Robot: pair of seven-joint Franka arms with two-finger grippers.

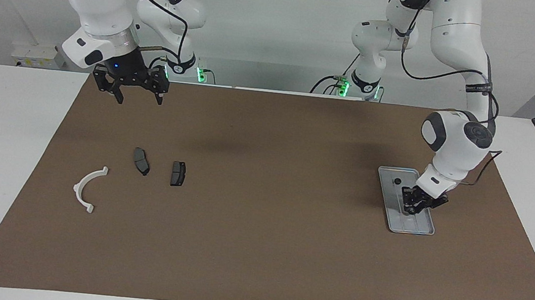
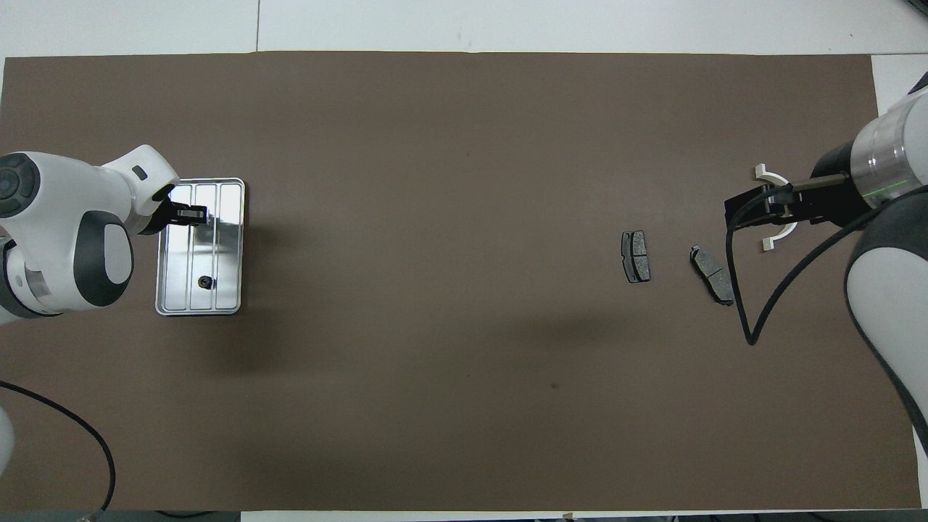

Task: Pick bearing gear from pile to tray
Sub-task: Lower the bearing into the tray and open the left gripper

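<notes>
Facing view: a brown mat (image 1: 259,228) covers a white table. The left gripper (image 1: 410,207) is low over a silver tray (image 1: 413,227) at the left arm's end, fingers drawn nearly together; whether they grip anything cannot be told. A small black round piece (image 1: 397,181) lies in the tray, nearer the robots than the gripper. The right gripper (image 1: 138,99) waits in the air with fingers spread apart. At its end lie two dark grey plates (image 1: 141,161) (image 1: 178,173) and a white curved bracket (image 1: 88,189).

Overhead view: the left gripper (image 2: 194,214) is over the tray (image 2: 230,250), the black piece (image 2: 206,282) inside. The right gripper (image 2: 757,214) covers part of the bracket (image 2: 777,235); both plates (image 2: 636,256) (image 2: 713,274) lie beside it.
</notes>
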